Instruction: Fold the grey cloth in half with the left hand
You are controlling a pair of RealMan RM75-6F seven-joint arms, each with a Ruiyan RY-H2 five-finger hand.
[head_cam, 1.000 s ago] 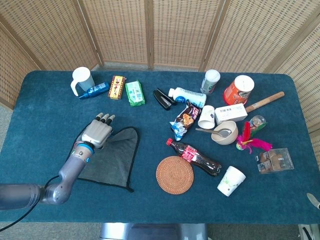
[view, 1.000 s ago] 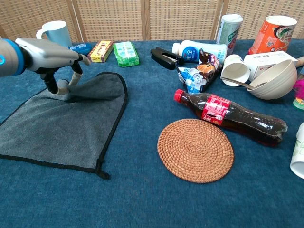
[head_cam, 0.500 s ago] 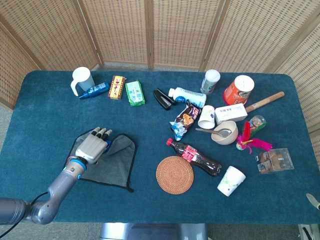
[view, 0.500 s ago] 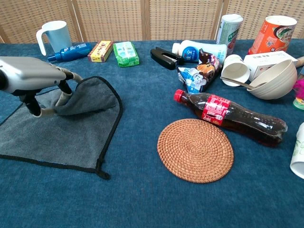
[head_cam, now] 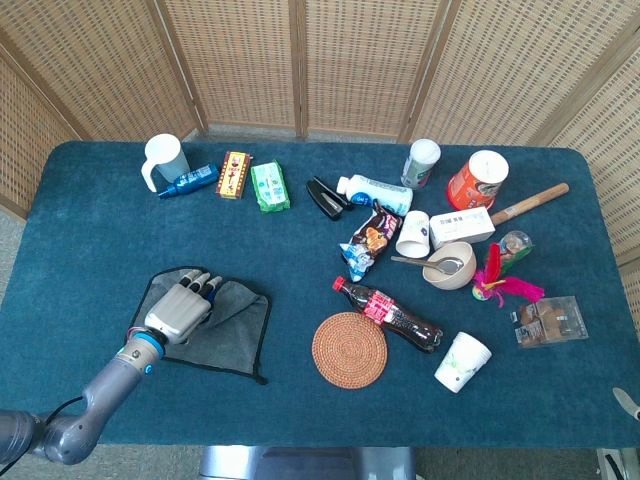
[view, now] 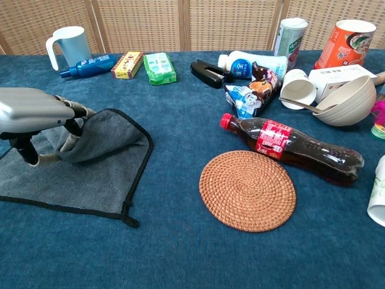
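Left hand (view: 33,111) is hovering palm-down at near left, fingers (view: 71,142) pinching the far edge of the black-trimmed grey cloth (view: 90,174), lifting it over the flat near half.

A staged test room: woven screens (head_cam: 300,60) behind a blue-carpeted table (head_cam: 90,230); household clutter.

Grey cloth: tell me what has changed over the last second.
The left hand, holding the far edge of the grey black-trimmed cloth, has drawn it toward the robot, so the fold now reaches further over the near half. The cloth's near edge and the other table items stayed put.
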